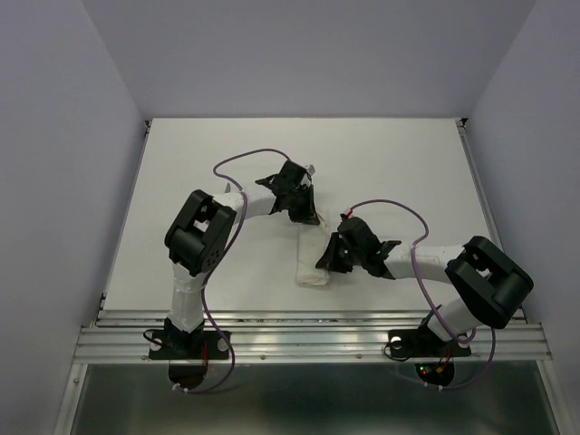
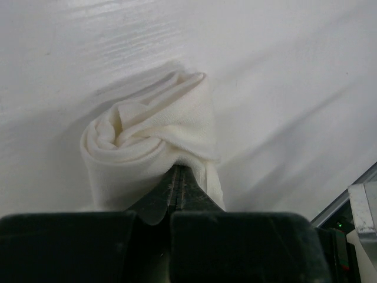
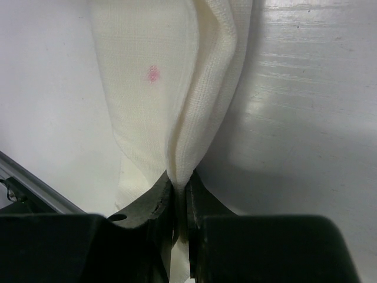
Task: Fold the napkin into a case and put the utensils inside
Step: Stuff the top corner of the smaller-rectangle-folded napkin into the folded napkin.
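Closed right pincer [image 3: 179,184] and left pincer [image 2: 177,172] each pinch the napkin [image 3: 147,112].

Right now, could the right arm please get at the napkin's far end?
Probably not: the left gripper pinches that end of the napkin, and the right gripper is itself shut on it.

Woven matt cloth napkin [image 3: 147,106], smooth glossy white tabletop [image 3: 306,88]
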Motion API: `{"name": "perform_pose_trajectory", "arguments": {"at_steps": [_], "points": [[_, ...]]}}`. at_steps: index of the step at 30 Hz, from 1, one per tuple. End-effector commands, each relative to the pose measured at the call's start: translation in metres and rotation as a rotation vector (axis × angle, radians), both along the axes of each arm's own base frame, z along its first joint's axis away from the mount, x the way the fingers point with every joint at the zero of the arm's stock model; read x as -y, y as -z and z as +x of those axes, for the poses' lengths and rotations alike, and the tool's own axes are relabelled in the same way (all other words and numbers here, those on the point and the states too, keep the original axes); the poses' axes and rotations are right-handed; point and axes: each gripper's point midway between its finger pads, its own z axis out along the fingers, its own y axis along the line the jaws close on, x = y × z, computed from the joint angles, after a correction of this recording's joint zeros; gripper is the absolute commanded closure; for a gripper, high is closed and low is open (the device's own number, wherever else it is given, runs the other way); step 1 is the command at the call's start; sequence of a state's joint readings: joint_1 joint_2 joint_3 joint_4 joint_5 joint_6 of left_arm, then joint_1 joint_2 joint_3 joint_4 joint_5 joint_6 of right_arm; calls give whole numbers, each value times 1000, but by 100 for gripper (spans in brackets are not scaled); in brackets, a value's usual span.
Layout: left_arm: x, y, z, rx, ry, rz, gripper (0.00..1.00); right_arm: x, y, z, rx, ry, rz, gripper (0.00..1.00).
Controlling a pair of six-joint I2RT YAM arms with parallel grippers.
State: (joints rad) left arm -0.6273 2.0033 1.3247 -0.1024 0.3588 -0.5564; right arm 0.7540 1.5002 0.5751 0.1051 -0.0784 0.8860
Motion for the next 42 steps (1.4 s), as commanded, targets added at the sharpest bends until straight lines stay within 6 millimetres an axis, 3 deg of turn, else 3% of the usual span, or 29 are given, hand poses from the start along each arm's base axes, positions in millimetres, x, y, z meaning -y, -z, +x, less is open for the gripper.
{"name": "perform_pose_trajectory", "arguments": {"at_steps": [1,7,11,14,19,23,25,26,27,29,30,33,34,36,37,38,42], "points": [[10,-2,16,33,22,-19,100,19,25,-11,-46,-2,-113,98],[8,15,20,12,28,27,100,20,24,-10,-46,22,-110,98],[10,16,29,30,12,16,100,20,26,-6,-46,39,-119,98],[16,0,35,70,28,-13,100,16,26,-1,-49,54,-111,98],[12,-23,37,104,67,25,100,8,27,24,-24,141,-115,99],[5,-59,32,154,107,47,97,-9,29,38,-26,162,-73,98],[-6,-65,29,164,99,96,91,-17,25,41,-24,140,-52,85],[-10,-77,29,185,92,97,91,-20,23,42,-21,134,-47,75],[-14,-81,29,200,79,116,91,-22,15,45,-5,128,-32,47],[-25,-93,26,222,62,142,87,-18,4,48,28,130,-49,32],[-32,-95,27,231,43,168,87,-14,-10,53,78,139,-57,24],[-45,-107,29,263,-8,212,91,7,-26,57,119,164,-92,15],[-50,-107,28,259,-23,233,91,14,-43,61,164,179,-83,10],[-61,-110,30,267,-82,264,92,43,-44,62,157,226,-120,1],[-63,-110,30,269,-93,270,92,53,-57,64,190,246,-109,0],[-65,-112,27,270,-101,263,92,74,-53,65,176,285,-134,0],[-67,-110,23,278,-127,252,90,114,-54,65,188,350,-182,0]]}}
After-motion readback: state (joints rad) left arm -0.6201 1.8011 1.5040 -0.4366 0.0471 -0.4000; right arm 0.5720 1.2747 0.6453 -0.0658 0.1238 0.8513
